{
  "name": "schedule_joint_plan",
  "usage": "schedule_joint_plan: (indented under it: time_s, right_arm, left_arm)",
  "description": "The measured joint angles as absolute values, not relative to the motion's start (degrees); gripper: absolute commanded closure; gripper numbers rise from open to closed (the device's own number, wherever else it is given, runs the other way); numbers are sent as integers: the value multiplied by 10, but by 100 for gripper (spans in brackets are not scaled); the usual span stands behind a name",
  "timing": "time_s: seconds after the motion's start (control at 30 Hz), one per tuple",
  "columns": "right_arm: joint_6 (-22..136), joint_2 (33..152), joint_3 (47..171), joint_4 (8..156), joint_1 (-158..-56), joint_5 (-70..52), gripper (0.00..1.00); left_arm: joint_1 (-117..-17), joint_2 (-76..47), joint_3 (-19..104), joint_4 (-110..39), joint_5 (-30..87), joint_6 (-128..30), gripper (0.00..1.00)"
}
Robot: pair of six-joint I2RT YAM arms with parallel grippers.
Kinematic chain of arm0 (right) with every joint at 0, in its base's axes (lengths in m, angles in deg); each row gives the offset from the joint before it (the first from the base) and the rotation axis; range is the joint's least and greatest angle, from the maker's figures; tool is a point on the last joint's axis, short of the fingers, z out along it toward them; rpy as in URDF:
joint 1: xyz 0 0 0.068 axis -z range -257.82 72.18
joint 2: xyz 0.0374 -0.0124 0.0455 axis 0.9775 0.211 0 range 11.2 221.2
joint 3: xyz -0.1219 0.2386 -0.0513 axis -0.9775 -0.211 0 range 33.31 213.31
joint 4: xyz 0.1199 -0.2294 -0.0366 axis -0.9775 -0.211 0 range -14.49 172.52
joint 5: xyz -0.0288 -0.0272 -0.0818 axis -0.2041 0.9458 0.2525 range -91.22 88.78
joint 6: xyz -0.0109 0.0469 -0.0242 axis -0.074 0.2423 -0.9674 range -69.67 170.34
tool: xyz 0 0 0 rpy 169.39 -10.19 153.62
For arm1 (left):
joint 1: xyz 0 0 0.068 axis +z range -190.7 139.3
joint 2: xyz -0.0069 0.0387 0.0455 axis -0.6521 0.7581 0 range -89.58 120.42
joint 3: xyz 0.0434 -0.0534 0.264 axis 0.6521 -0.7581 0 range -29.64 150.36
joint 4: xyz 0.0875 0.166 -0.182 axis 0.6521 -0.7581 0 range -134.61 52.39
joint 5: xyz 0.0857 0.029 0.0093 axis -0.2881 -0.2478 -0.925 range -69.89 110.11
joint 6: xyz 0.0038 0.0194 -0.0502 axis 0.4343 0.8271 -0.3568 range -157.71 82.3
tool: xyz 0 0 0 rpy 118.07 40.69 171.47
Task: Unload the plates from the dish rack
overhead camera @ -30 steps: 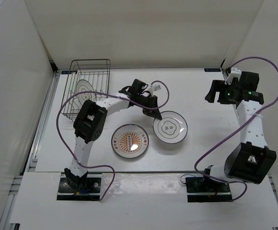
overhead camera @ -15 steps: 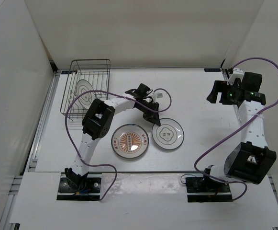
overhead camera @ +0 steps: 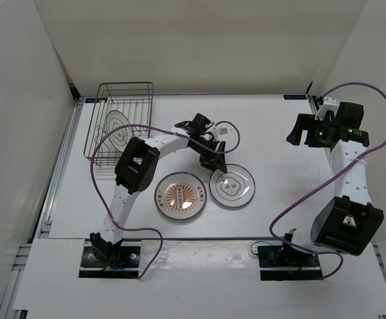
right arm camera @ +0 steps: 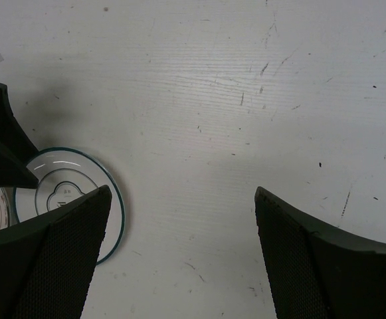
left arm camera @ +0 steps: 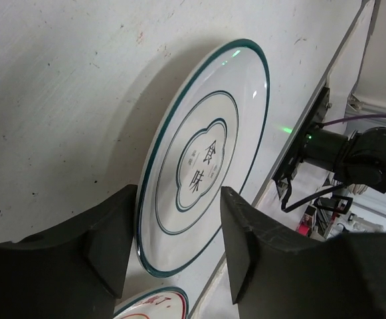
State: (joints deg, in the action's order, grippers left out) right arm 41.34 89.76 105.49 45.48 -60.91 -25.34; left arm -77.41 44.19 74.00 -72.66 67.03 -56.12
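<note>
In the top view the dish rack (overhead camera: pixel 123 88) is sitting at the 10 o'clock corner of the table (overhead camera: pixel 279 199). It is holding one white plate (overhead camera: pixel 117 126), which is leaning among the wires in the rack's nearer half, though which slot it is in cannot be told. Two plates are showing near the middle of the table, just beside each other. The orange plate (overhead camera: pixel 180 195) is resting toward 6 o'clock, and the second white plate (overhead camera: pixel 231 187) is tilted at its 3 o'clock side. The left arm is reaching across from the rack side, its purple cable (overhead camera: pixel 99 149) looping over it, and the left gripper (overhead camera: pixel 214 161) is hovering at the 11 o'clock rim of that second white plate. In the left wrist view the left gripper (left arm camera: pixel 179 196) is standing spread wide. Its dark fingers (left arm camera: pixel 106 252) are flanking the near rim of the second white plate (left arm camera: pixel 206 166) without clamping it, and the plate is tilted over the scuffed surface, showing its grey rings and centre motif. A sliver of the orange plate (left arm camera: pixel 154 302) is peeking in at 6 o'clock of that view. The right gripper (overhead camera: pixel 304 129) is hanging over bare table at about 2 o'clock, well apart from all the plates. In the right wrist view the right gripper (right arm camera: pixel 183 193) is gaping with nothing between its fingers (right arm camera: pixel 60 252). The second white plate (right arm camera: pixel 70 199) is showing at 8 o'clock of that view.
</note>
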Motion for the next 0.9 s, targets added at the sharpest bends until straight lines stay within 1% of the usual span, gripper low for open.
schedule_joint_plan:
  time_s: [0.07,0.1,0.17,0.23,0.3,0.33,0.37,0.4,0.67,0.9]
  right_arm:
    - [413,898,1055,454,-609,-255,10]
    - [413,898,1055,454,-609,-256,10]
    - [413,898,1055,454,-609,-259,10]
    - [413,898,1055,454,-609,-261,10]
    - [413,899,1055,454,-609,-266,10]
    - [413,900,1055,454,-609,-268,10]
    - [413,901,1055,454,-609,-269,10]
    - [413,902,1055,454,-608,-271,10]
    - [414,905,1055,454,-606,-285,10]
    - [414,909,1055,454,-605,-286,10]
  left_arm:
    - [-774,442,740,-732,670,-559,32]
    - [-775,442,740,-734,669,-558,32]
    - [-775,442,740,-741,665,-555,29]
    - [-776,442,741,-753,659,-551,23]
    - [-776,442,743,-765,653,-545,15]
    - [-776,442,744,-771,648,-544,13]
    - [-776,442,748,-779,646,-543,10]
    - [-776,442,752,-785,642,-542,0]
    - [-785,436,774,-826,576,-517,0]
    - [-788,412,778,-851,446,-479,0]
